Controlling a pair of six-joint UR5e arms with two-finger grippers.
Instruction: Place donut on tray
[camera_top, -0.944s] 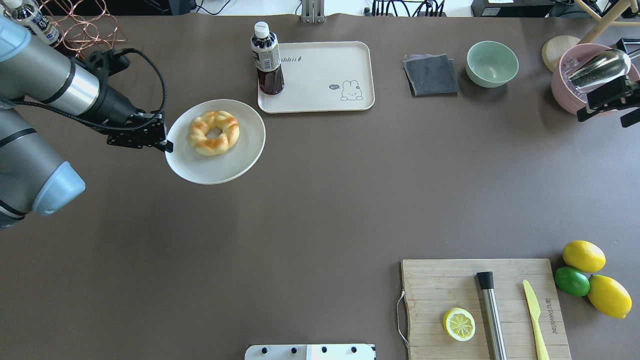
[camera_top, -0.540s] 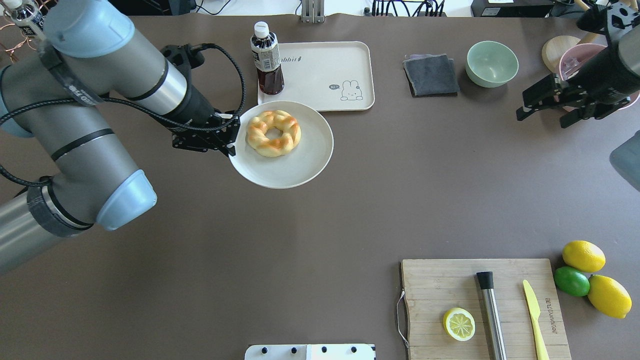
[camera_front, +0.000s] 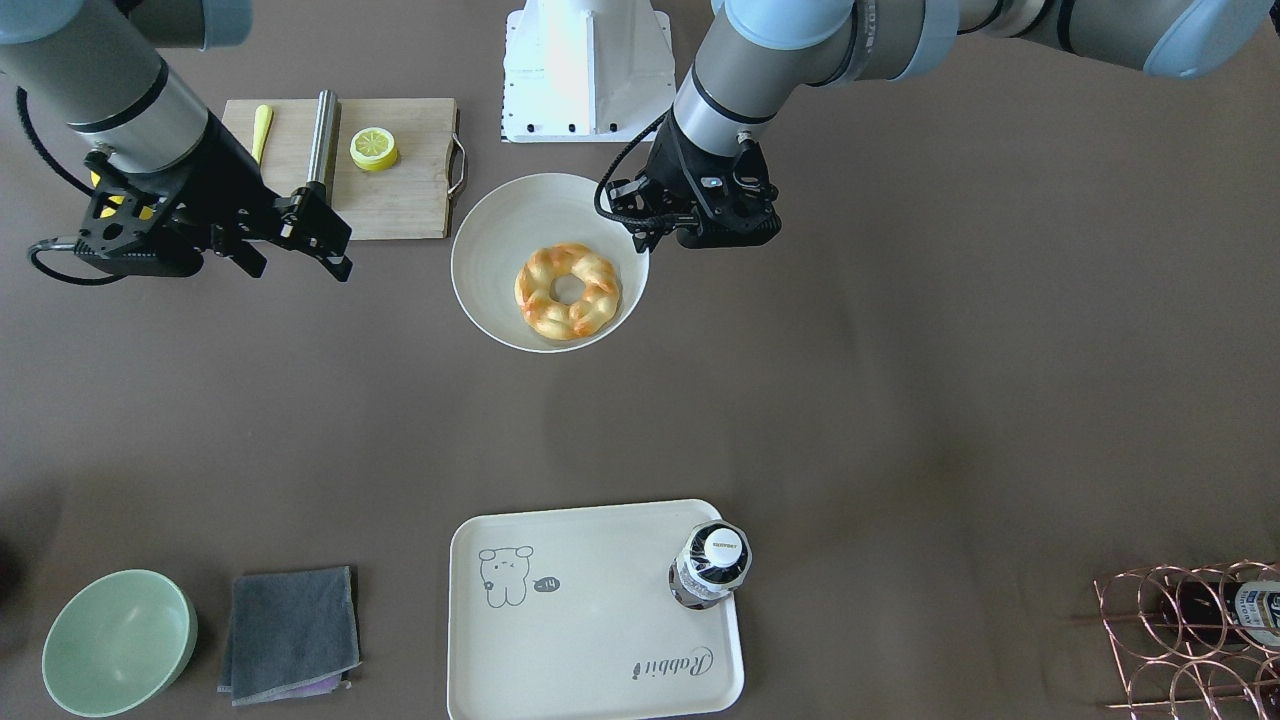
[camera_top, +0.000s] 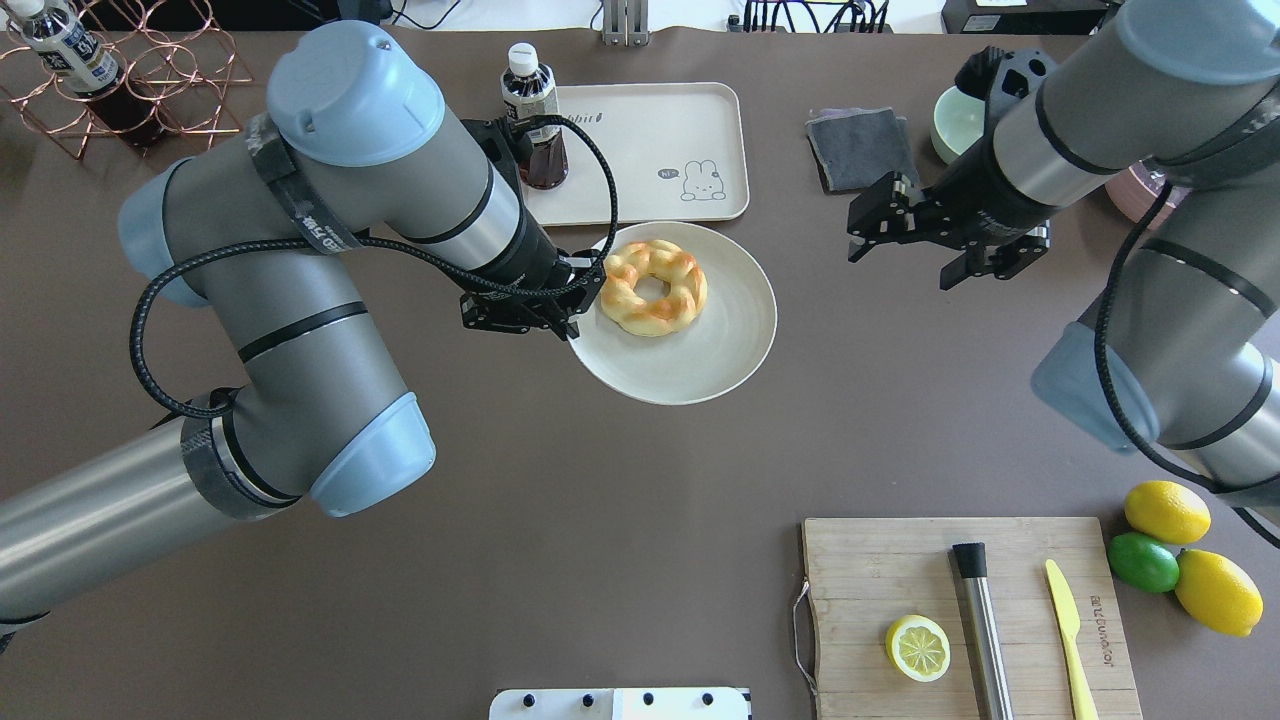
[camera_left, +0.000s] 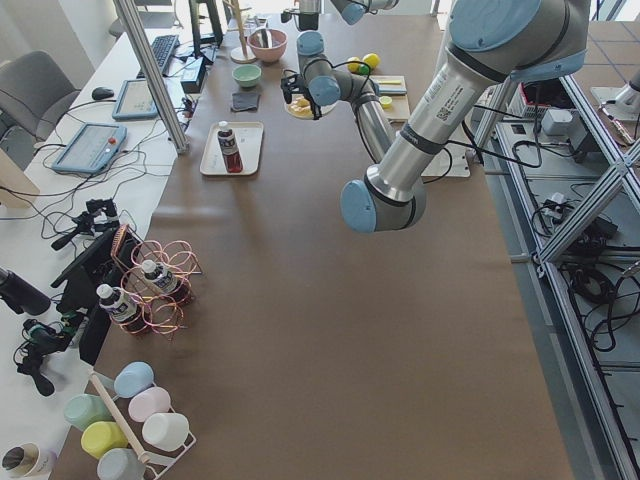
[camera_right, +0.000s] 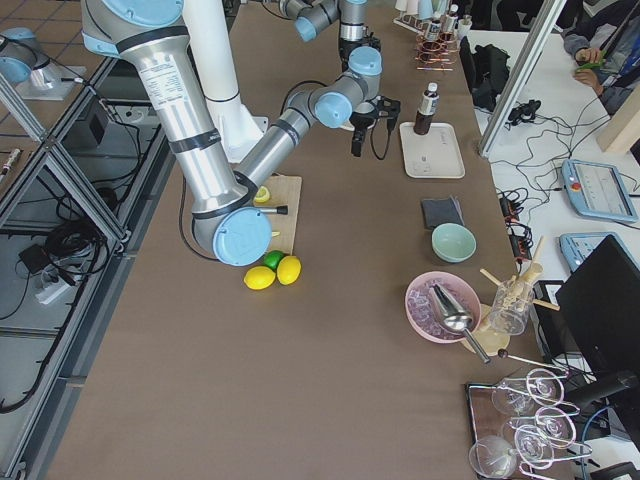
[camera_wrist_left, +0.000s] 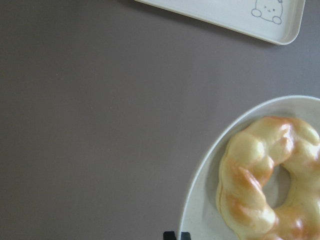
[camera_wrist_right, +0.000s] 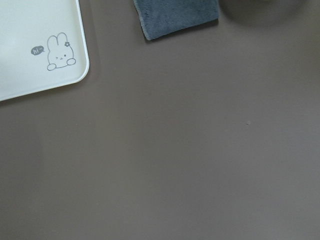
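Observation:
The donut (camera_top: 652, 287), a golden twisted ring, lies on a round white plate (camera_top: 700, 380) just in front of the tray's near edge. My left gripper (camera_top: 573, 322) is shut on the plate's left rim. The front view shows the donut (camera_front: 568, 291), the plate (camera_front: 490, 230) and this gripper (camera_front: 640, 238). The left wrist view shows the donut (camera_wrist_left: 270, 180) and the plate rim (camera_wrist_left: 200, 200). The cream Rabbit tray (camera_top: 650, 140) lies at the back. My right gripper (camera_top: 900, 262) is open and empty, right of the plate. The plate is held up clear of the table.
A dark bottle (camera_top: 530, 110) stands on the tray's left corner. A grey cloth (camera_top: 860, 150) and a green bowl (camera_top: 950, 120) lie right of the tray. A cutting board (camera_top: 970, 610) with a lemon half (camera_top: 918, 648) is at the front right. A copper wire rack (camera_top: 150, 60) is at the back left.
My left arm has carried the plate with the donut to the right, to in front of the tray. My right arm has swung in from the right edge towards the middle.

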